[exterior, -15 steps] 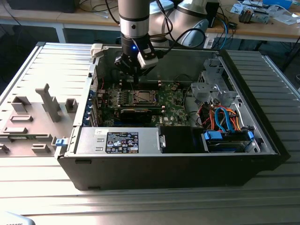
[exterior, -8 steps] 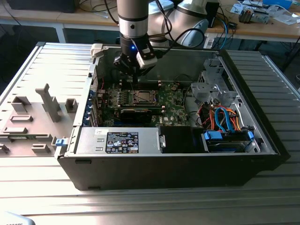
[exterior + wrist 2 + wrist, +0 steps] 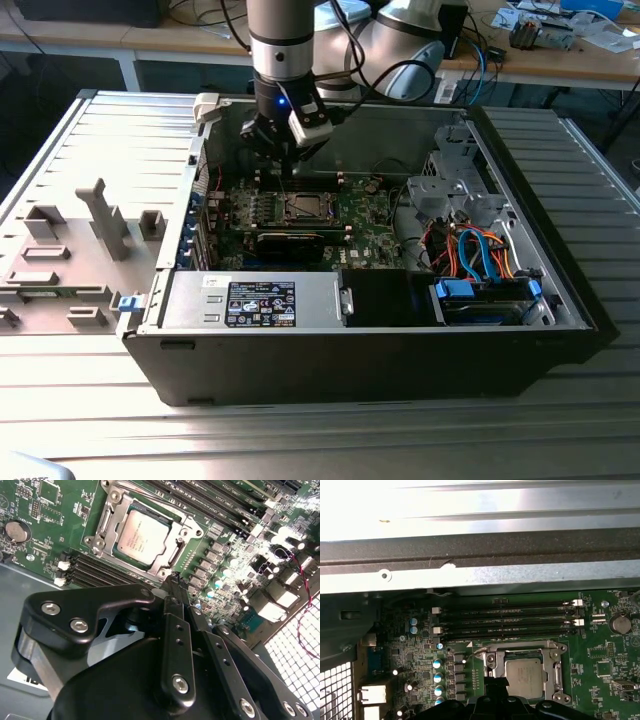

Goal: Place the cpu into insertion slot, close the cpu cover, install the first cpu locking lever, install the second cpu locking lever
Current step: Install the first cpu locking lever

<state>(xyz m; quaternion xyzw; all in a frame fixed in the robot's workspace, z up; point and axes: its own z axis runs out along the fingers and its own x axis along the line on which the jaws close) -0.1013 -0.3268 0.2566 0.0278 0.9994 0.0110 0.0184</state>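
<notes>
The silvery-grey cpu (image 3: 141, 537) (image 3: 524, 677) lies flat in the insertion slot (image 3: 303, 207) on the green board. The silver cpu cover (image 3: 111, 511) (image 3: 555, 667) lies down as a frame around the chip. A thin metal lever (image 3: 476, 653) sticks out at one corner of the socket; whether the levers are latched I cannot tell. My gripper (image 3: 176, 582) (image 3: 495, 681) (image 3: 285, 165) hangs above the board just beside the socket, on its memory-slot side. Its black fingers meet at the tips, shut, with nothing between them and clear of the cover.
Long black memory slots (image 3: 505, 622) run beside the socket, toward the case's back wall (image 3: 470, 555). A black card (image 3: 290, 243), a labelled power supply box (image 3: 260, 300) and a drive cage with blue and orange cables (image 3: 480, 250) sit around the board. Grey fixture blocks (image 3: 100, 215) stand on the exterior view's left.
</notes>
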